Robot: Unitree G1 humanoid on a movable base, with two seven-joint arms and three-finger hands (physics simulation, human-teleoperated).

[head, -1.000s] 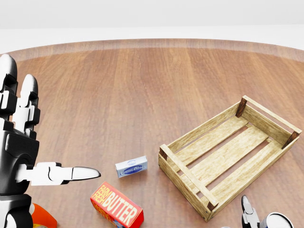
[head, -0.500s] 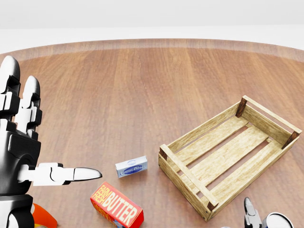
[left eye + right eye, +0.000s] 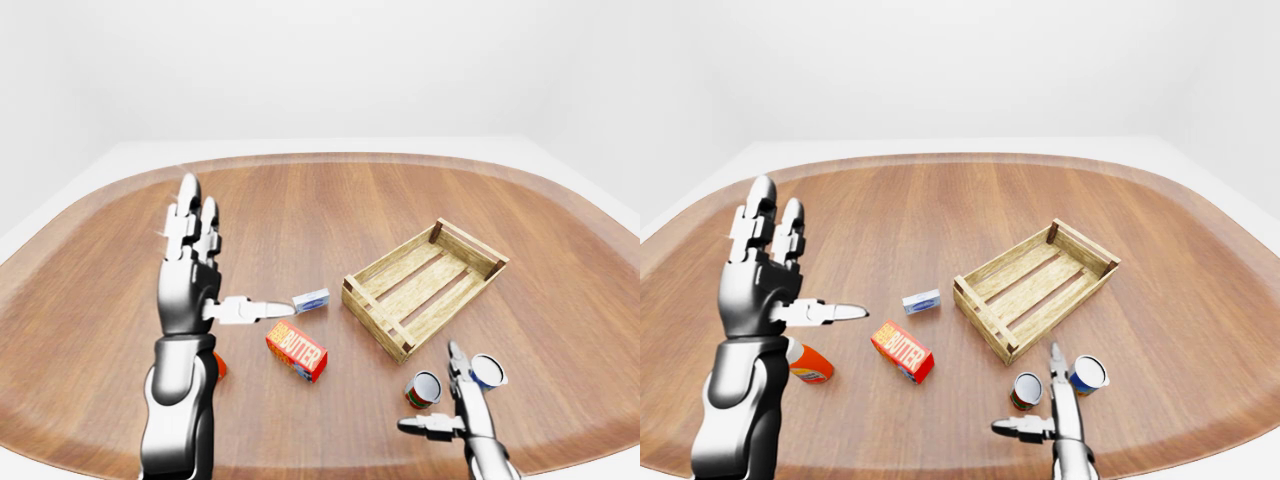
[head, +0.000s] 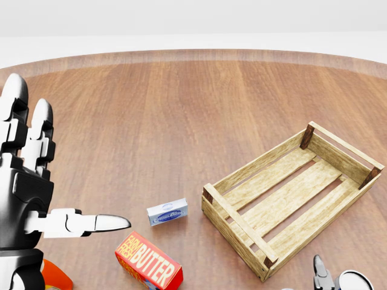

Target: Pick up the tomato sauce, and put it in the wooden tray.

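tomato sauce apparently upright, axis vertical

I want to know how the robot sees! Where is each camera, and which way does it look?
Head view: on the robot's head, looking down at the wooden tray and butter box; its left hand fills the left edge.
Left-eye view: on the head, looking wider over the table; both arms show, with the right hand by two cans.
Right-eye view: beside it, nearly the same picture; an orange bottle shows by the left arm.
All three share the tray, butter box and left hand.
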